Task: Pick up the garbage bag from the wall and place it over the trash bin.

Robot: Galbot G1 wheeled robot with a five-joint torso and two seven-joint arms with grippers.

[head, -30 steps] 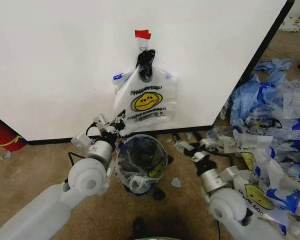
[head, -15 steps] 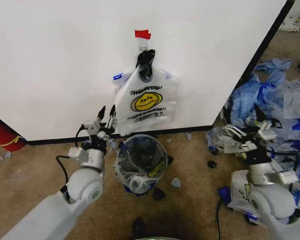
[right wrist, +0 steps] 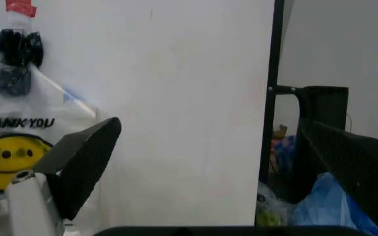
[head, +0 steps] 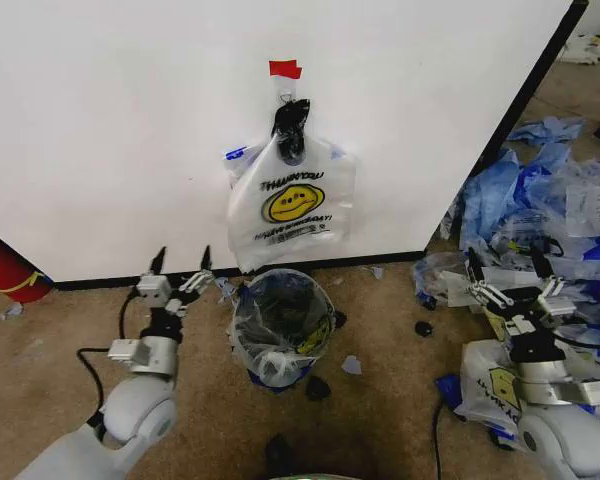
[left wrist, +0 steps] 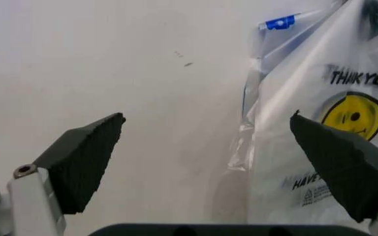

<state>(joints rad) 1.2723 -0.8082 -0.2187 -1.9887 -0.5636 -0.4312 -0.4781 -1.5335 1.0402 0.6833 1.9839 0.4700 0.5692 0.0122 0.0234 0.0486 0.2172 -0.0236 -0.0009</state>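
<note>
Bag (head: 291,205) hangs flat against the wall (head: 110,130), gathered at its top by a bunch of crumpled black plastic (head: 291,130) just under a piece of red tape (head: 286,68). Smiley face and "THANK YOU" print face outward; blue handle edge shows at the bag's upper left corner. Bag's lower edge ends just above the bin (head: 283,325).

Bin stands on the brown carpet (head: 60,340) at the foot of the wall, directly below the bag, upright, already lined with a crumpled clear and blue bag.

Left end effector (head: 180,262) is low, to the left of the bin and near the wall's base strip, fingers pointing up at the wall, released and spread wide, holding nothing. In the left wrist view the bag (left wrist: 320,123) sits beside one fingertip (left wrist: 336,167); wall (left wrist: 110,64) between the pads.

Right end effector (head: 507,265) is well to the right of the bin, over the heap of blue-and-white bags (head: 550,210), also released, fingers wide, empty. Its wrist view looks at the wall (right wrist: 175,98), with the bag (right wrist: 25,132) at one side and the wall's black edge strip (right wrist: 272,88) near the other.

Red cylinder (head: 5,270) at the far left by the wall.
</note>
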